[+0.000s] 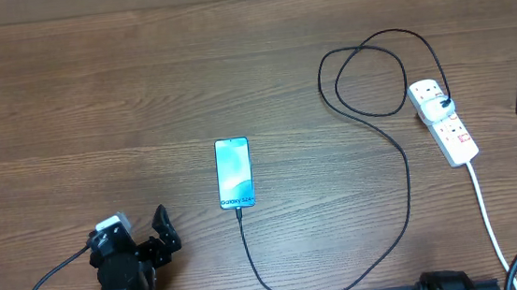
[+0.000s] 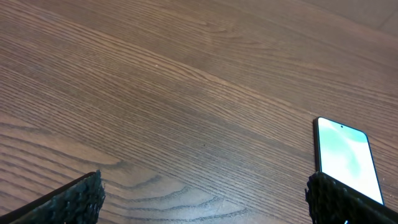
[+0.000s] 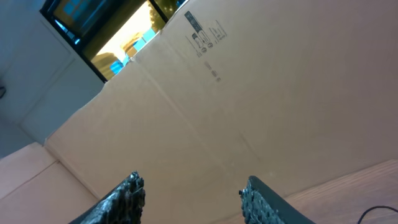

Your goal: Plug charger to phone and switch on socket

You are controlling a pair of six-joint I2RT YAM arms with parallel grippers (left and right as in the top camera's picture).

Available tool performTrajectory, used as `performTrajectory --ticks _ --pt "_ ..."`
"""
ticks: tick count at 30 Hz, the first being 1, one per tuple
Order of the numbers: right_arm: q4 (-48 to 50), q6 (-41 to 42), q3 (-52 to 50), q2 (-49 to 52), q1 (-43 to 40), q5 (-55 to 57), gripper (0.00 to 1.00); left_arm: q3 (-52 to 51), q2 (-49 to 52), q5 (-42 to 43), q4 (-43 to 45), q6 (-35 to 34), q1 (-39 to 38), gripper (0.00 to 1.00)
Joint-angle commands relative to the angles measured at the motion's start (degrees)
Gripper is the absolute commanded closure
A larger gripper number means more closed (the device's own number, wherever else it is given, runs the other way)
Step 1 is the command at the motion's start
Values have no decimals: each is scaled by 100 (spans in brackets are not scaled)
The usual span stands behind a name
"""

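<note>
Cord [image 1: 401,165] reaches the phone [image 1: 234,172]. Left hand [image 2: 205,190] gapes wide, right hand [image 3: 193,183] half open, both empty. Sloppy poke could shove the power strip [image 1: 444,119], tugging it loose.

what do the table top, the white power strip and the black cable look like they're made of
Brown table top: matte wood or laminate, long grain lines. White elongated power strip: probably moulded plastic, smooth uniform shell. Long thin black charger cable: flexible rubber or plastic sheath, it lies in loose loops.
</note>
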Motion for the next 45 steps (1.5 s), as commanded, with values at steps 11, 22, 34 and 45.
performTrajectory --ticks 11,22,34,45 --pt "72 -46 -98 -155 175 179 47 -140 -72 -258 1672 -13 35 0" --pt "70 -48 -98 -177 170 284 46 -855 -63 -114 2988 26 31 1" --pt "66 -48 -98 -181 170 389 43 -1123 -59 -7 3860 205 35 0" --pt "50 -50 -98 -181 170 391 41 -1163 83 365 3683 562 35 0"
